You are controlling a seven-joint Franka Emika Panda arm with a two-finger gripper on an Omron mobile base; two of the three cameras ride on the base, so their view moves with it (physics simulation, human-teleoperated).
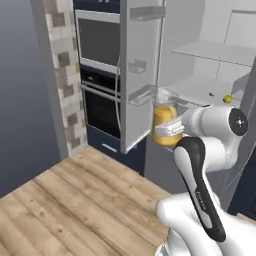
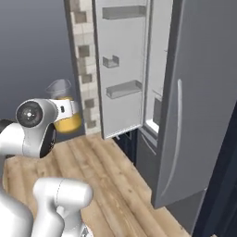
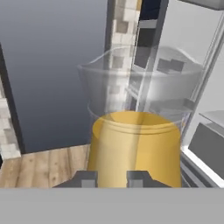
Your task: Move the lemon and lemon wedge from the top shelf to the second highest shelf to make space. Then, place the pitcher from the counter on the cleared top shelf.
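The two-finger gripper [image 3: 111,178] was clenched on the clear glass pitcher half full of yellow juice [image 3: 136,131], carrying it upright in mid-air before the open grey fridge [image 2: 194,115], close to its white door [image 1: 139,75]. The small yellow lemon [image 1: 227,99] and its wedge [image 1: 212,94] sat on a lower white shelf [image 1: 200,92]. Best kept level, lifted above the top shelf's [image 1: 215,51] front edge, then eased inward. The pitcher's handle was hard to make out; the shelves' right ends were cut off.

Base views flanking; hand view close on pitcher [image 3: 136,144]
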